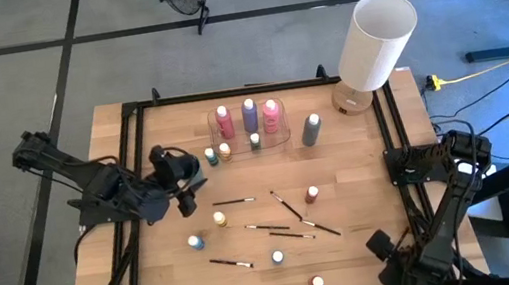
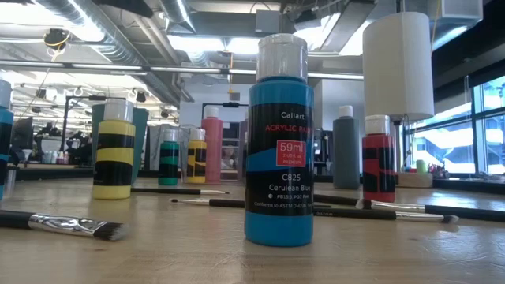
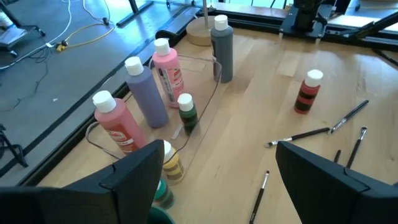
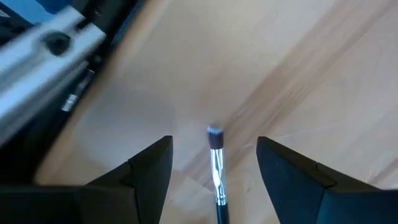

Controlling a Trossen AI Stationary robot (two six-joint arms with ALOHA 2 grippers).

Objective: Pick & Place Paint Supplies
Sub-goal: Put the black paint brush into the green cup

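Observation:
Three tall bottles, pink [image 1: 223, 122], purple [image 1: 249, 114] and pink [image 1: 272, 115], stand in a clear tray [image 1: 284, 138] at the table's far middle, with a small green bottle [image 3: 186, 113]. A grey bottle [image 1: 311, 129] stands to the tray's right. Small white-capped bottles, including a blue one [image 2: 278, 150], and several thin brushes [image 1: 284, 205] are scattered over the middle. My left gripper [image 1: 184, 188] [image 3: 217, 155] hovers open, left of the tray. My right gripper [image 1: 379, 243] [image 4: 214, 143] is open, low at the near right; a brush [image 4: 216, 165] lies between its fingers, touching neither.
A big white cylindrical lamp [image 1: 376, 38] stands at the far right corner. A black frame [image 1: 130, 151] runs along the table's left, far and right edges. Small yellow [image 3: 171, 163] and teal [image 1: 211, 156] bottles stand just ahead of my left gripper.

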